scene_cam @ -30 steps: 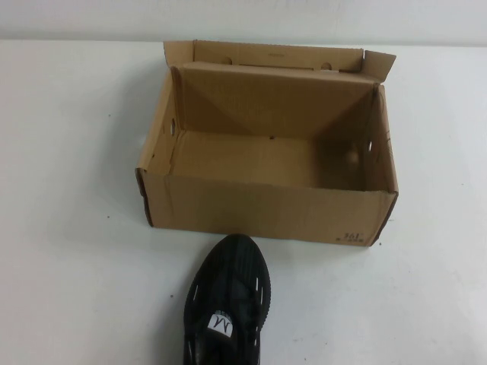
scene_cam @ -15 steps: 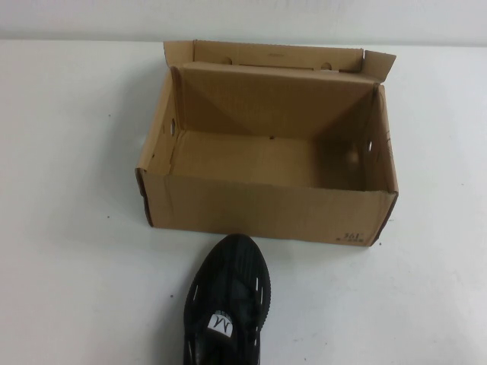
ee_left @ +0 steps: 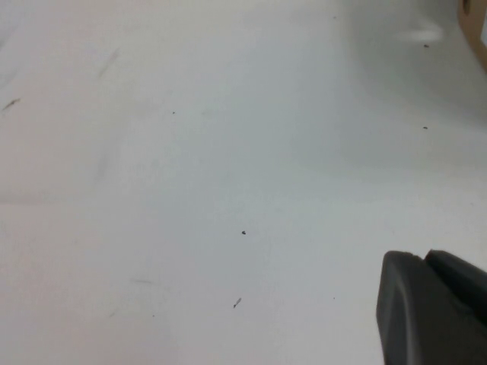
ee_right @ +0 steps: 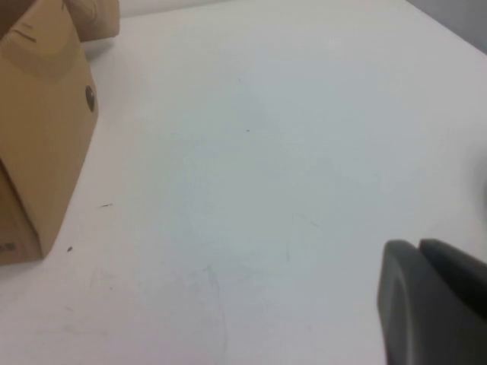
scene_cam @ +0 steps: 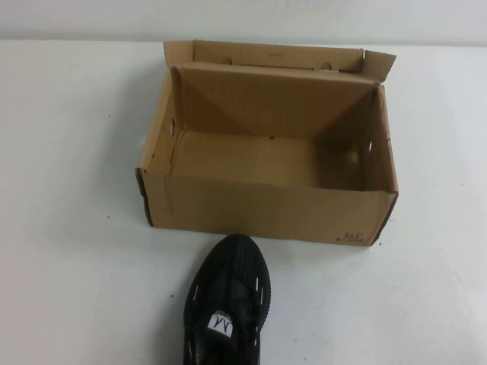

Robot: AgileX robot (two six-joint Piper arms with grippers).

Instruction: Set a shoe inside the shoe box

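Observation:
The black knit shoe (scene_cam: 228, 300) lies on the white table at the near edge, toe pointing at the shoe box, its white tongue tag facing up. The open brown cardboard shoe box (scene_cam: 266, 209) stands just beyond the toe, empty, flaps up. Neither arm shows in the high view. My left gripper (ee_left: 424, 258) hovers over bare table, its two dark fingers pressed together and holding nothing. My right gripper (ee_right: 417, 247) is likewise shut and empty over bare table, to the right of the shoe box (ee_right: 38, 152), whose side and corner show there.
The white table (scene_cam: 68, 228) spreads wide on both sides of the box. A sliver of cardboard (ee_left: 475, 23) shows at the edge of the left wrist view. A pale wall runs behind the table's far edge.

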